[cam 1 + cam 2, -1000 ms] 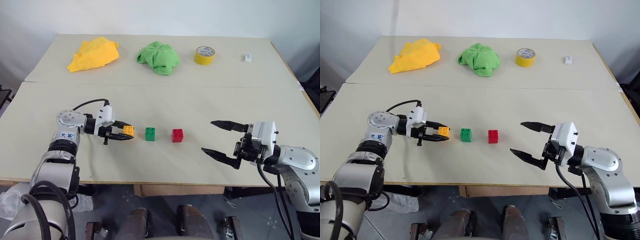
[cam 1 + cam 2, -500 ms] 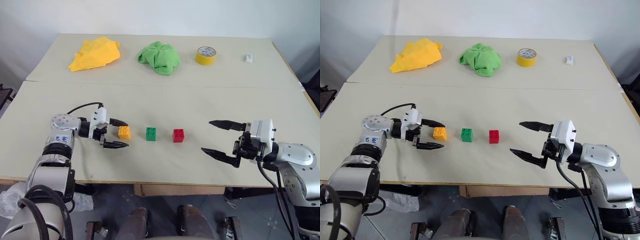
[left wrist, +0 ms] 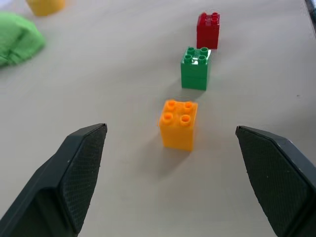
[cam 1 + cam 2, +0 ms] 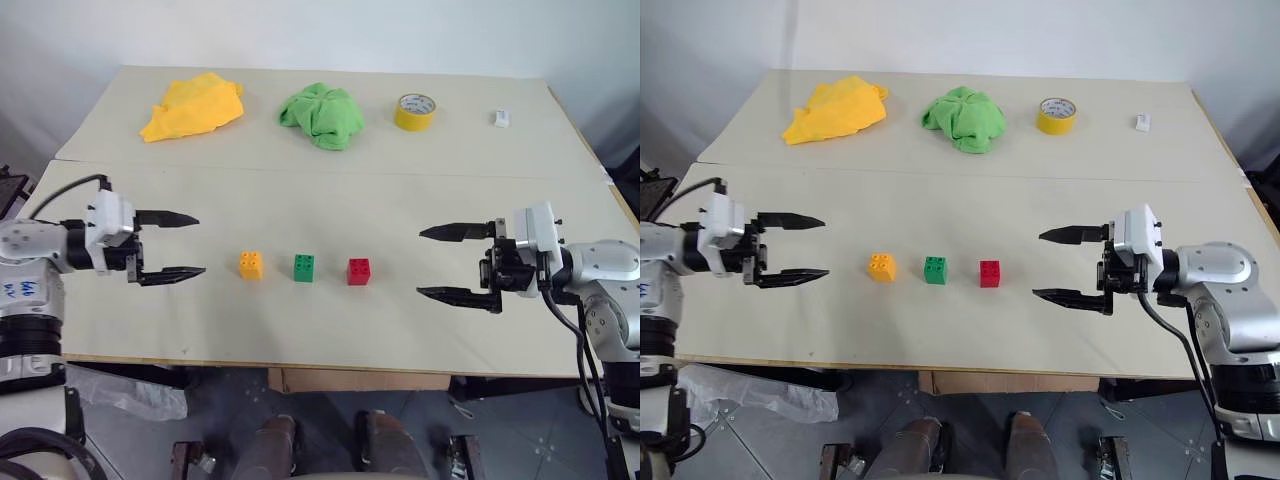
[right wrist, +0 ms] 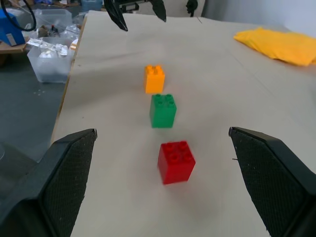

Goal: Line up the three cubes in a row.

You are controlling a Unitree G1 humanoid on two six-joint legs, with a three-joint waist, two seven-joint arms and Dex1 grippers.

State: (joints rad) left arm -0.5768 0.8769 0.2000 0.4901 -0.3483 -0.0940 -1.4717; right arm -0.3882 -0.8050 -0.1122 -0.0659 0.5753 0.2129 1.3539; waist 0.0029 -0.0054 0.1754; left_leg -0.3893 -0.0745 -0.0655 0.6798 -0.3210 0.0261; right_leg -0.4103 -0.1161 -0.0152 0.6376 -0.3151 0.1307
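Cubes sit in one straight row across the near middle of the bench [image 4: 420, 200], running left to right between the two tools: orange-yellow cube [image 4: 251, 264], green cube [image 4: 303, 267], red cube [image 4: 358, 271], evenly gapped and none touching. The left tool [image 4: 182, 245] hangs just left of the orange-yellow end, level and pointing along the row; the right tool [image 4: 444, 263] faces it from beyond the red end, a little farther off. Both stand wide open and hold nothing. Each cube is a small studded plastic block, upright, studs on top. To my eye the row looks made, with little left to correct.
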